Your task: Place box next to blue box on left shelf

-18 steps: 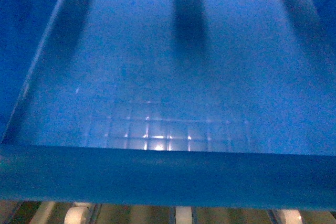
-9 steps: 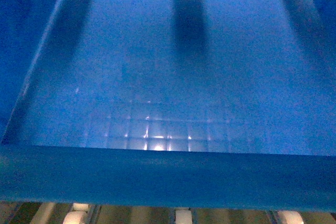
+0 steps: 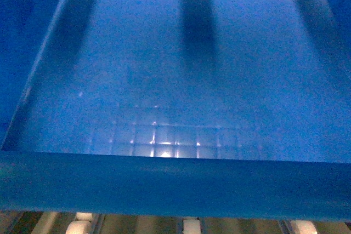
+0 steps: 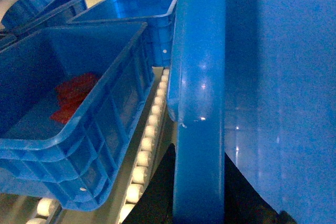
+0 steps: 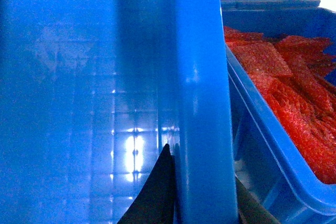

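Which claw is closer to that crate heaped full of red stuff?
Right. The right claw grips the carried box's rim directly beside the heaped crate; the left claw holds the opposite rim, near a different, mostly bare crate.

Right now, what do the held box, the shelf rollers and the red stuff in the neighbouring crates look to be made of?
The box looks like moulded glossy plastic: smooth rolled rim with sharp highlights, grid-moulded floor. The rollers look like white plastic, small, smooth and matte; the rail material is unclear. The red contents look like bubble-textured plastic bags or film, judging by the dimpled, crinkled surface, though that is uncertain.
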